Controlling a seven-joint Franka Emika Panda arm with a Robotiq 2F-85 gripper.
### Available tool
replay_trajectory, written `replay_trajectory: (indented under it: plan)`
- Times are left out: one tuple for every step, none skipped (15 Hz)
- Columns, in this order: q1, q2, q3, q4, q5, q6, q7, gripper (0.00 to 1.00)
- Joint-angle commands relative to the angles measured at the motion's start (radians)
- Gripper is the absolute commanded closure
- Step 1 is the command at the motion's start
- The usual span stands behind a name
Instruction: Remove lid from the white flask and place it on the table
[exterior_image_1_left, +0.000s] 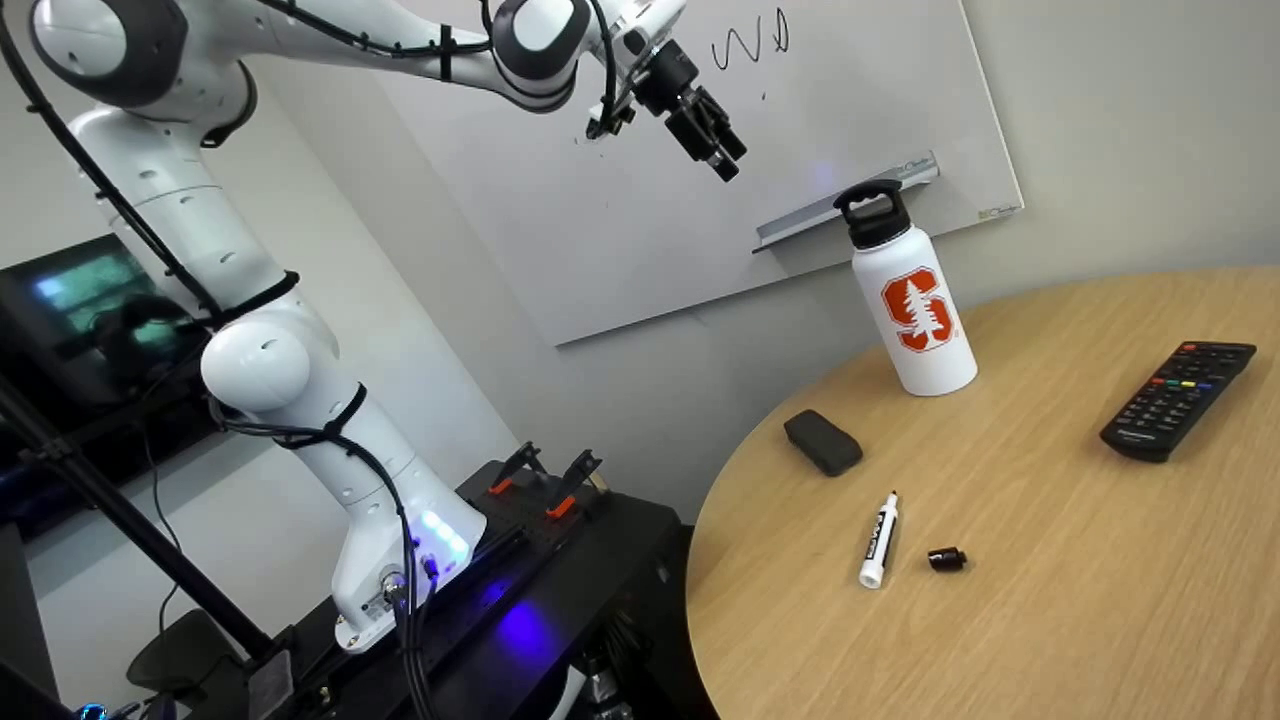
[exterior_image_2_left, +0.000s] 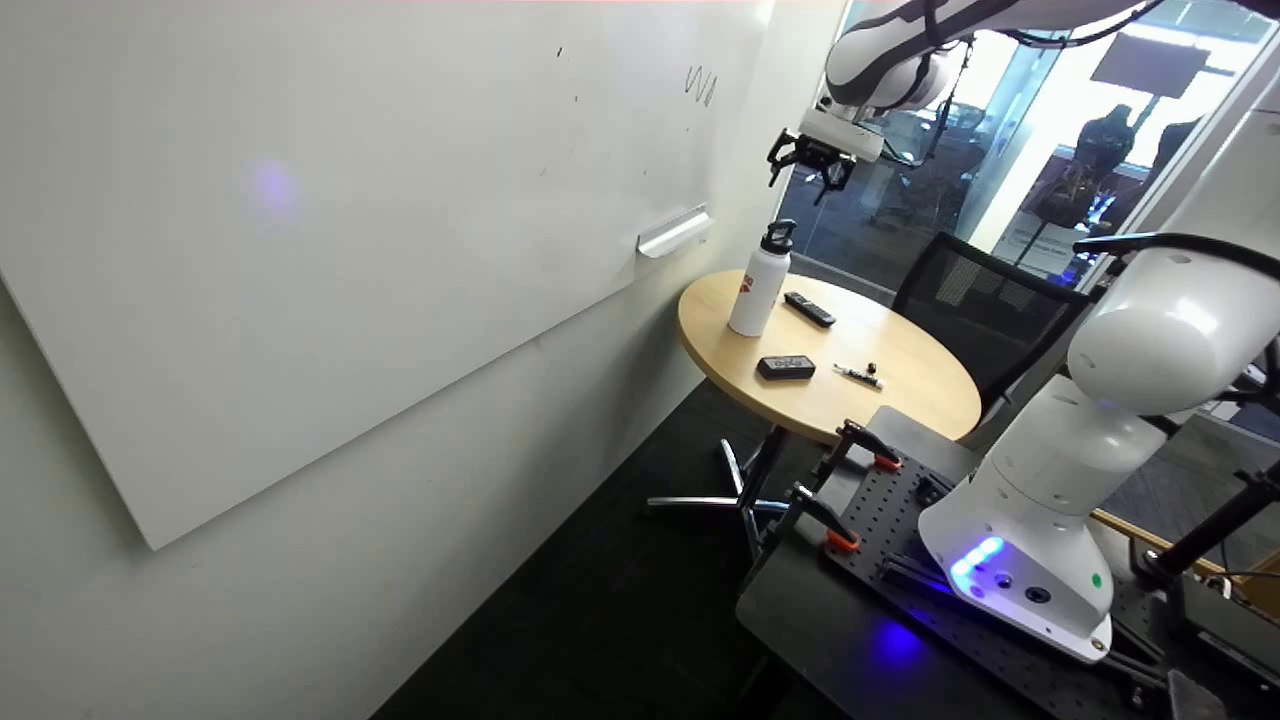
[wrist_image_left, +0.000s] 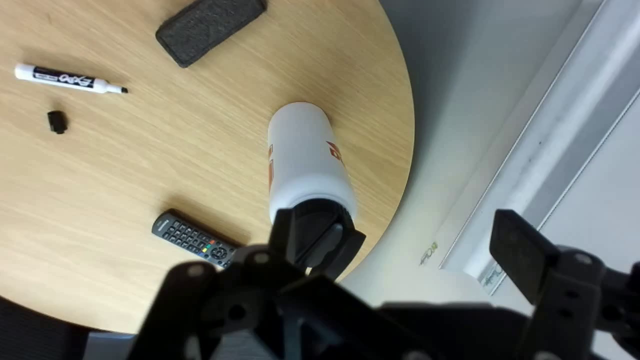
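In an exterior view, I am observing one white flask (exterior_image_1_left: 915, 308) standing upright on one round wood-grain table (exterior_image_1_left: 1050, 620), with one black loop-handled lid (exterior_image_1_left: 880, 231) sitting on its neck.

In an exterior view, I am holding one gripper (exterior_image_2_left: 796, 192) higher than the lid, apart from it.

In the wrist view, its two fingers (wrist_image_left: 520, 250) are standing wide apart; one whiteboard eraser (wrist_image_left: 210, 30), one uncapped Expo marker (wrist_image_left: 67, 79), one marker cap (wrist_image_left: 57, 122) and one remote control (wrist_image_left: 192, 236) are lying on the table, apart from the flask.

From here I see a white cylindrical, red-logoed flask (exterior_image_1_left: 915, 312) upright on the round, light wood-grain bench (exterior_image_1_left: 1050, 570), black loop-handled lid (exterior_image_1_left: 878, 230) on top.
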Motion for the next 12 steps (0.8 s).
replay_trajectory:
  plan:
    - [-0.006, 0.126, -0.034, 0.146, 0.078, -0.014, 0.111, 0.0]
    - [-0.009, 0.151, -0.046, 0.179, 0.095, -0.02, 0.142, 0.0]
    - [-0.013, 0.185, -0.06, 0.222, 0.118, -0.029, 0.168, 0.0]
    - [-0.016, 0.206, -0.073, 0.253, 0.13, -0.036, 0.202, 0.0]
    - [-0.019, 0.23, -0.086, 0.284, 0.14, -0.042, 0.238, 0.0]
    - [-0.02, 0.255, -0.1, 0.314, 0.142, -0.049, 0.283, 0.0]
    - [-0.013, 0.274, -0.119, 0.335, 0.122, -0.055, 0.344, 0.0]
    - [-0.015, 0.225, -0.102, 0.261, 0.121, -0.014, 0.257, 0.0]
    - [-0.017, 0.245, -0.111, 0.284, 0.121, -0.017, 0.287, 0.0]
    - [-0.018, 0.259, -0.115, 0.299, 0.121, -0.019, 0.302, 0.0]
    - [-0.019, 0.268, -0.116, 0.307, 0.121, -0.019, 0.309, 0.0]
    - [-0.019, 0.273, -0.116, 0.311, 0.121, -0.019, 0.31, 0.0]
